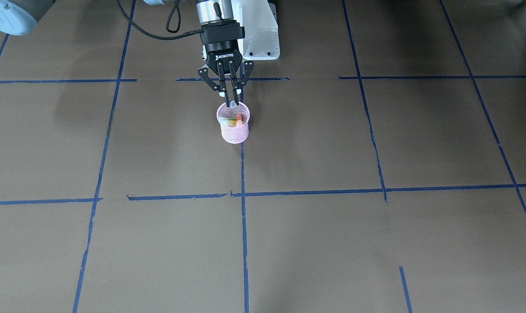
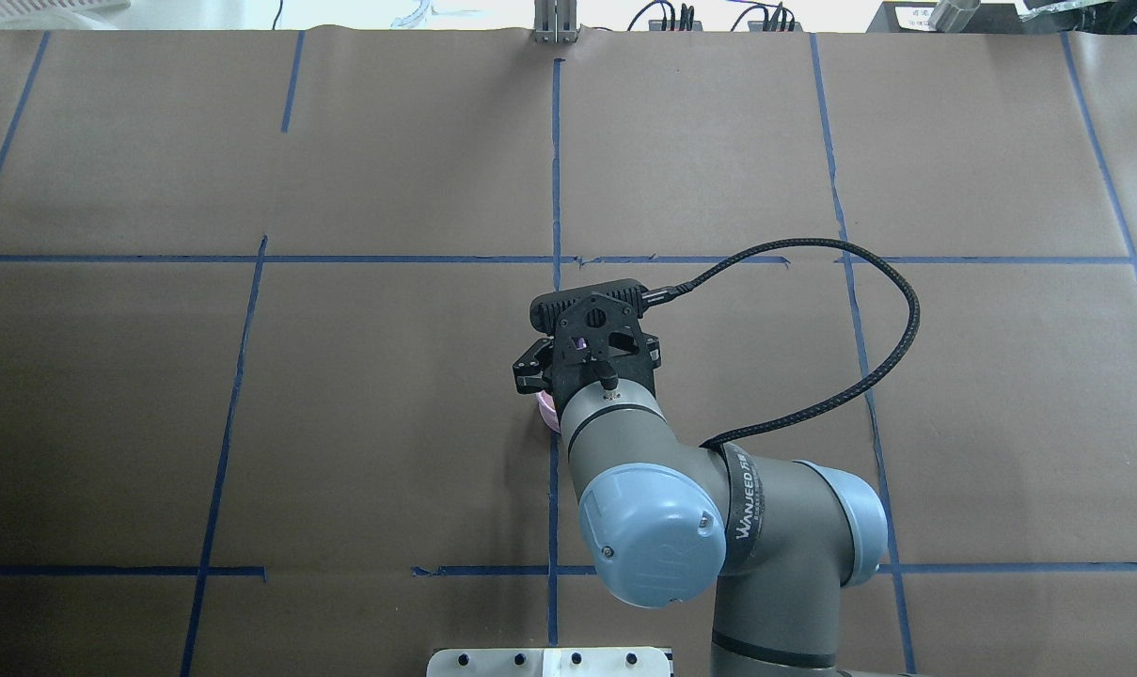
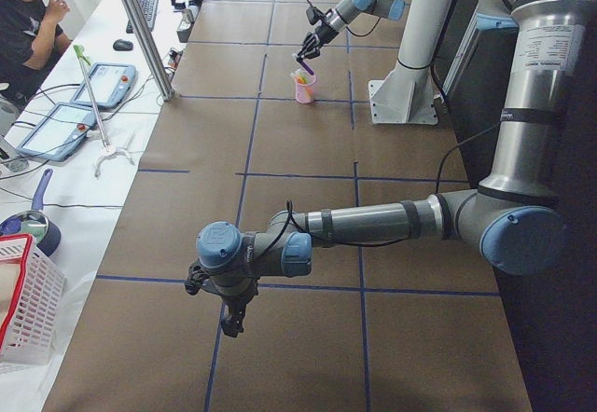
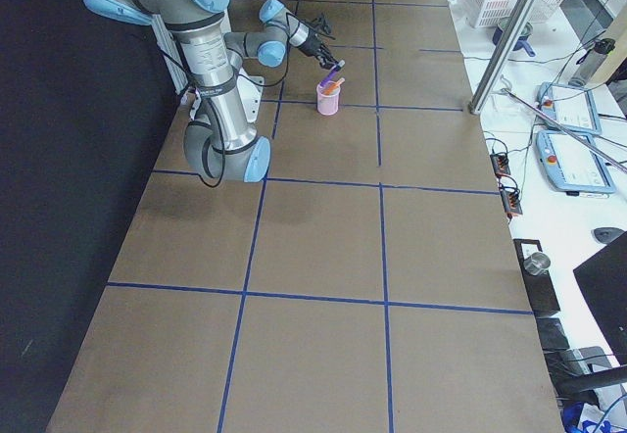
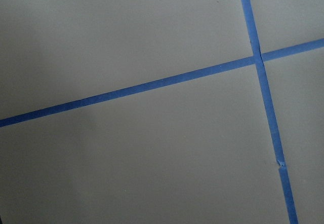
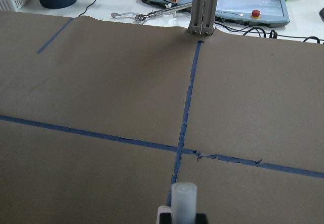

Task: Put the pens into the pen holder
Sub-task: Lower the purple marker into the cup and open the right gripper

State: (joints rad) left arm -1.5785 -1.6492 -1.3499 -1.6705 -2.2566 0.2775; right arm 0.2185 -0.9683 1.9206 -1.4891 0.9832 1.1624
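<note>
The pink wire-mesh pen holder [image 1: 233, 130] stands on the table near the robot's base, with an orange pen [image 1: 239, 119] and a green pen [image 1: 226, 121] inside. My right gripper [image 1: 230, 96] hangs just above its rim, shut on the purple pen [image 4: 336, 66], whose pale cap end [image 1: 232, 104] points up and away from the robot over the holder's mouth. That cap also shows in the right wrist view [image 6: 183, 198]. In the overhead view the arm hides all but a pink sliver of the holder [image 2: 546, 406]. My left gripper [image 3: 229, 314] hangs low over the table far from the holder; it is wide open.
Brown paper with blue tape lines [image 1: 243, 193] covers the table. The robot's white base plate [image 1: 260, 39] stands just behind the holder. Past the table's far edge are control tablets [image 6: 243, 3] and a metal post [image 6: 202, 11].
</note>
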